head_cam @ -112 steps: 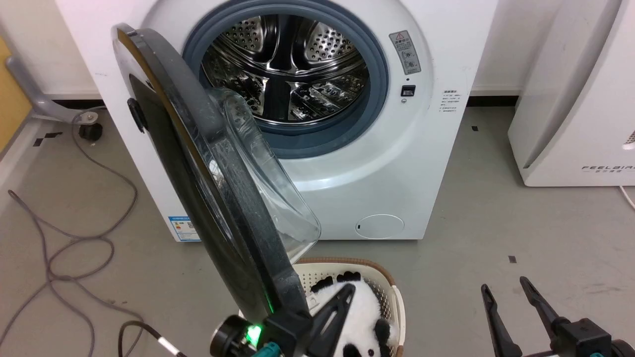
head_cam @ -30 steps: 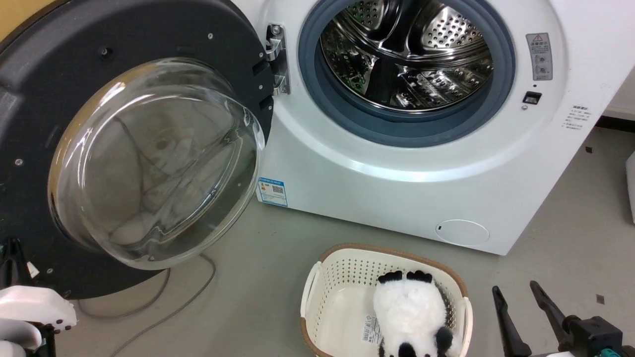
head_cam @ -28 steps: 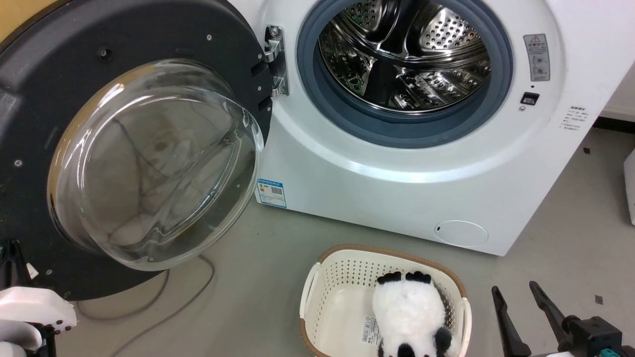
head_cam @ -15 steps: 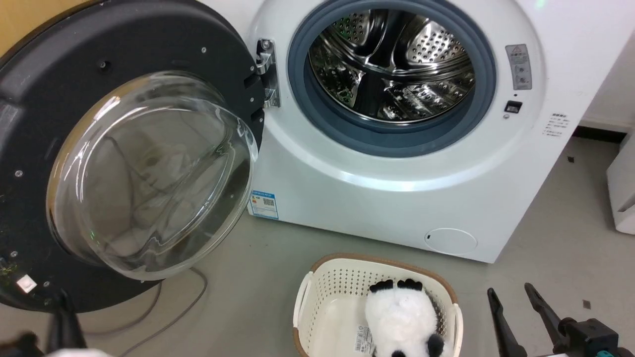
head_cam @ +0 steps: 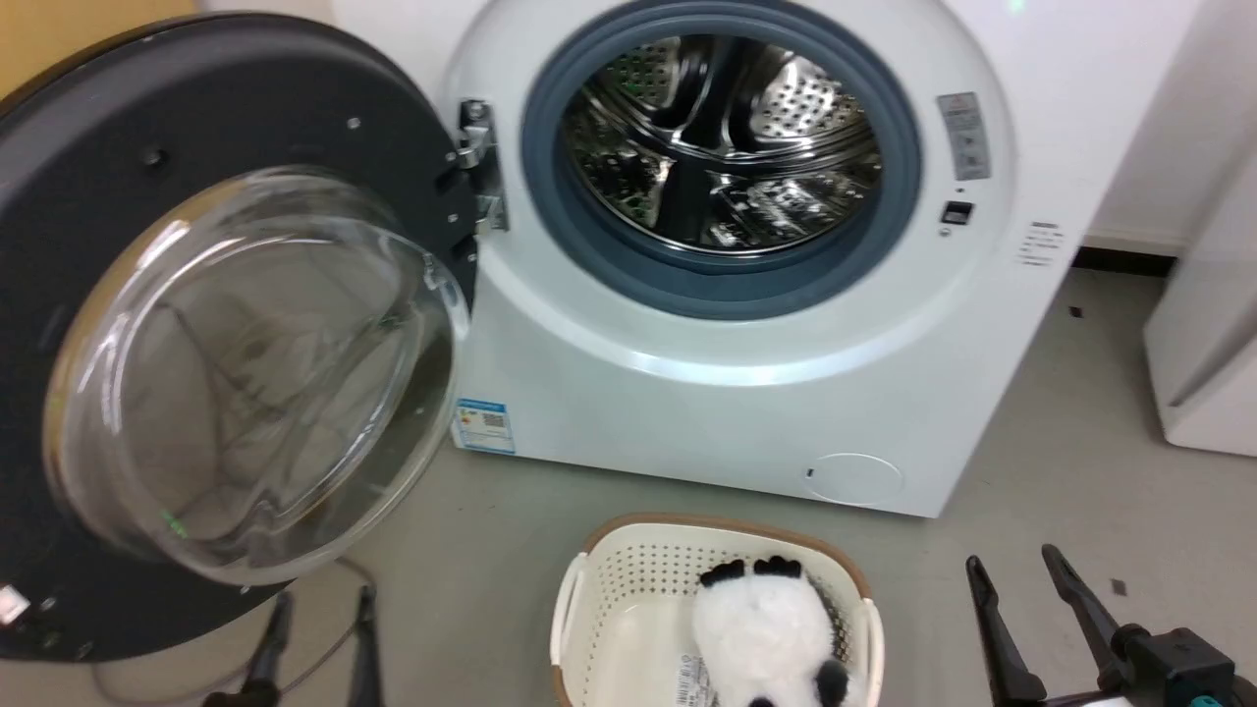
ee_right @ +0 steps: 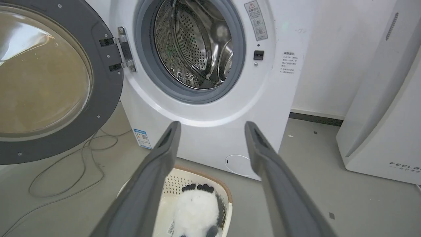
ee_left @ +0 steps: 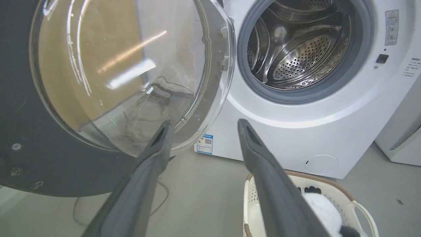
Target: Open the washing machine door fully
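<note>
The washing machine door [head_cam: 226, 344] stands swung wide to the left of the drum mouth, hanging on its metal hinge [head_cam: 481, 182], its inner face and bulging glass bowl turned toward the head camera. The washing machine [head_cam: 746, 393] shows its perforated steel drum [head_cam: 717, 147] ringed by the grey gasket [head_cam: 722, 285]. To the right of the mouth is a grey warning label [head_cam: 963, 135] headed by a red triangle, with a small dark latch slot [head_cam: 956, 211] below it, and further right a block of small print [head_cam: 1041, 244] – all of it too fine to read. Low on the front, a blue sticker [head_cam: 482, 424] carries a QR code in the left wrist view, and an oval cap [head_cam: 854, 478] sits near the lower right corner. The left gripper [head_cam: 324, 594] hovers just below the door's lower rim, fingers spread with nothing between them; I cannot tell whether it touches the door. The right gripper [head_cam: 1011, 556] is low at the right over the grey floor, fingers likewise parted and empty, well apart from the machine. In front of the machine stands a cream basket [head_cam: 589, 589] with a brown rim, holding a black-and-white panda plush [head_cam: 761, 628] and a white tag with a barcode [head_cam: 692, 678]. To the right is a white slanted appliance [ee_right: 378, 115] with grey lettering that begins "FEELB" – the picture edge cuts off the rest. A grey cable [ee_right: 65, 171] loops on the floor beneath the door.
</note>
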